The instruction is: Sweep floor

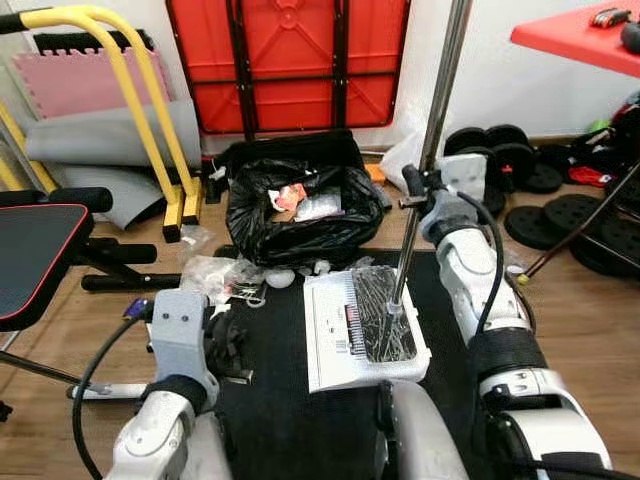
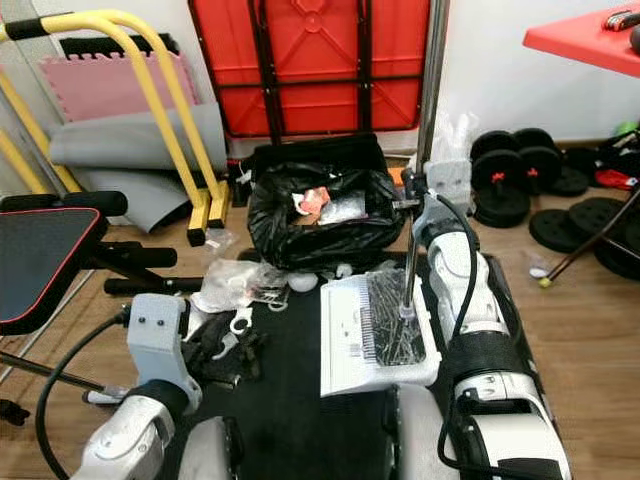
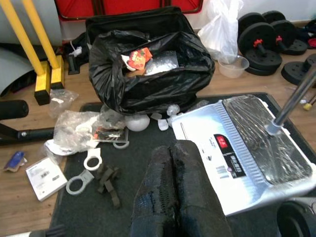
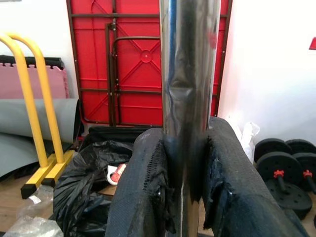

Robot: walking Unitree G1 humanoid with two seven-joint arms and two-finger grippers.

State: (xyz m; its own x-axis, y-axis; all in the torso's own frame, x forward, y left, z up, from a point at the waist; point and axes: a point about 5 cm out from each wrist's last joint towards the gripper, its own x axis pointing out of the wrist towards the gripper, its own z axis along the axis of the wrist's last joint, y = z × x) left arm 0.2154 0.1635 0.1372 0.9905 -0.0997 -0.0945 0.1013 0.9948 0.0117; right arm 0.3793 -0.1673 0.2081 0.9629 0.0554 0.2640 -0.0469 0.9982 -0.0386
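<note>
The right gripper [image 4: 190, 187] has its jaws clamped on the broom's chrome pole [image 1: 432, 130], which stands nearly upright. The white broom head [image 1: 362, 330] rests on the black floor mat [image 1: 280, 410], just in front of an open black rubbish bag [image 1: 300, 215]. The left gripper [image 3: 175, 192] hovers over the mat, jaws together, near scattered plastic rings [image 3: 92, 159] and wrappers [image 3: 79, 129].
</note>
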